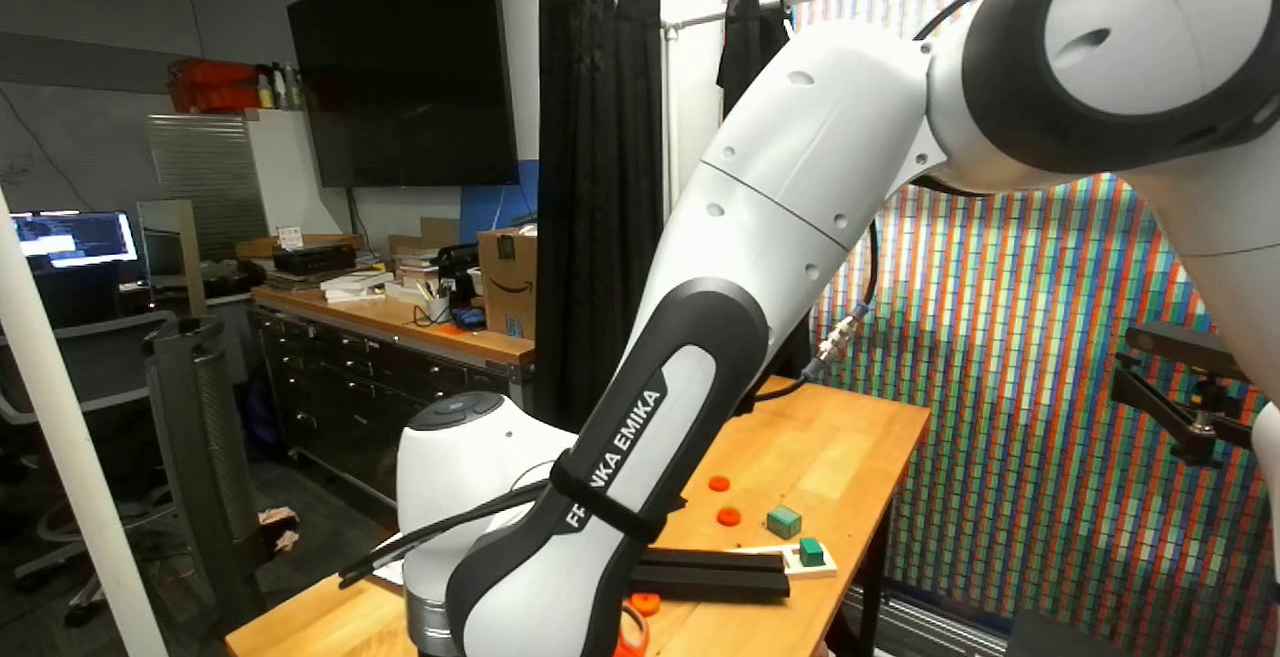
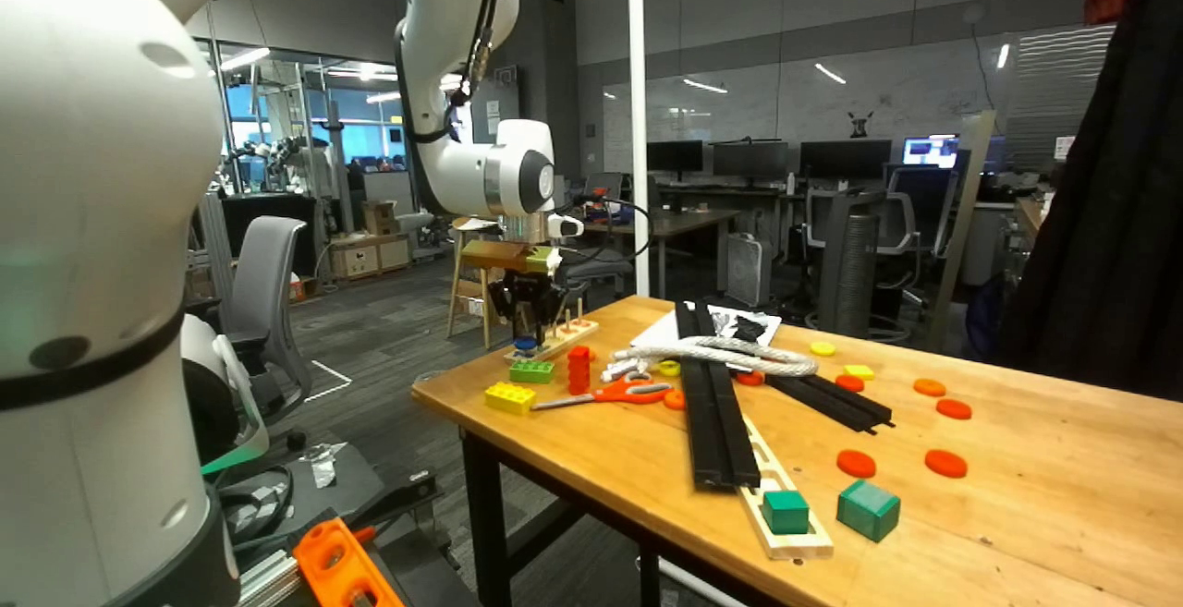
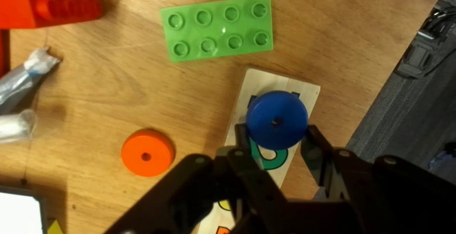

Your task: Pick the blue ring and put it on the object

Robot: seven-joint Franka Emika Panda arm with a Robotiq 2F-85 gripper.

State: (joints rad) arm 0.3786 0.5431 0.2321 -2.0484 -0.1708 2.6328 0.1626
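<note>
The blue ring is a round disc with a small centre hole. My gripper has a fingertip against each side of it. The ring is over the end of a pale wooden board printed with coloured numbers. In an exterior view, my gripper points down with the blue ring low over the near end of the board, which has upright pegs farther along. Whether a peg is under the ring is hidden. In an exterior view, the gripper and ring are out of the picture.
A green brick lies just beyond the board's end. A red brick, yellow brick and orange scissors are close by. An orange ring lies beside the board. Black track pieces and white rope lie farther along.
</note>
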